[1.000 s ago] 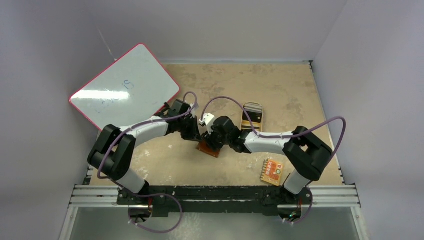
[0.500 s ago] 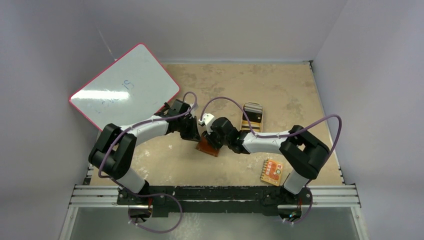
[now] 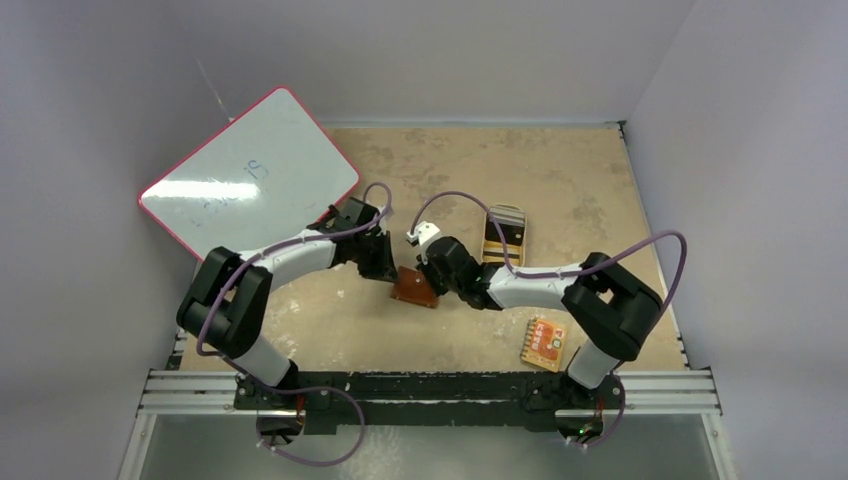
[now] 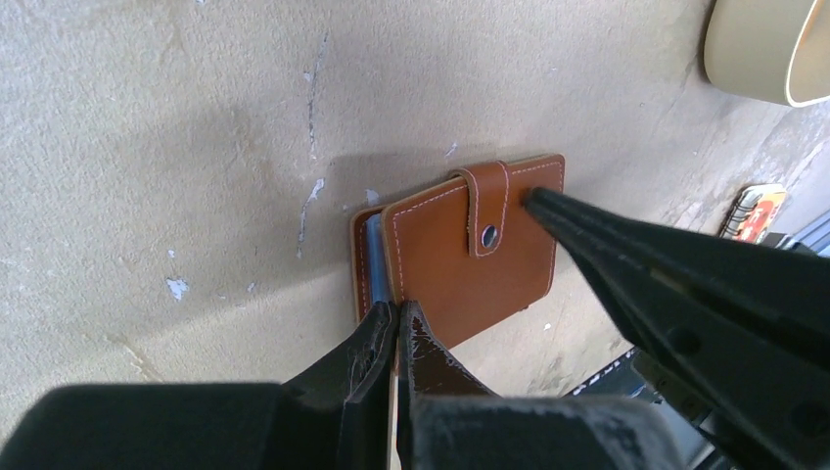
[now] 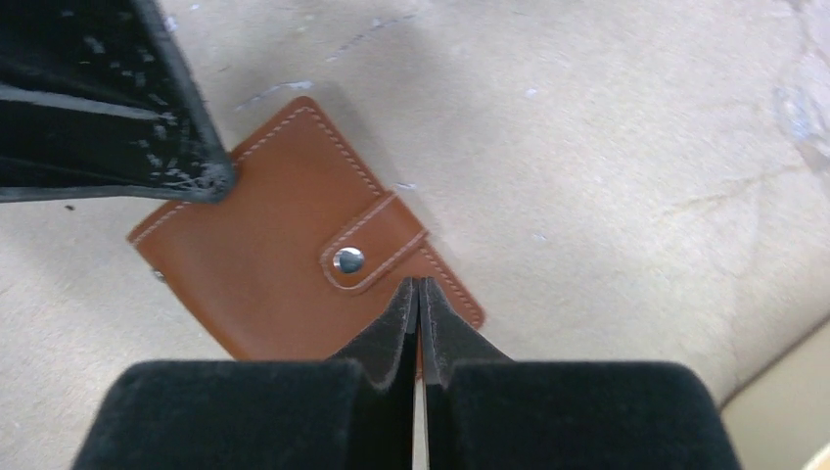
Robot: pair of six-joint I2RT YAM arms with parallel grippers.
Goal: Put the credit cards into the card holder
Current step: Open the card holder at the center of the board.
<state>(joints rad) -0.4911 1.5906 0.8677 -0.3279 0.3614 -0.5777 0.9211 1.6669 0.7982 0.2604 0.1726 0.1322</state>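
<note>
We are seeing the card holder (image 3: 413, 288) lying flat on the table (image 3: 560, 180), folded, its snap tab fastened. The left gripper (image 4: 395, 323) is pinching the card holder and the right gripper (image 5: 418, 294) is pressing its fingers together on nothing, tips touching opposite edges of the card holder. We are judging the task nearly finished. No credit cards are showing beside it, though the tan dish (image 3: 503, 235) beyond it is carrying dark bands we cannot identify.

The top camera looks down from above the near edge; both wrist cameras point down, close, sharing the wallet (image 4: 460, 279).
</note>
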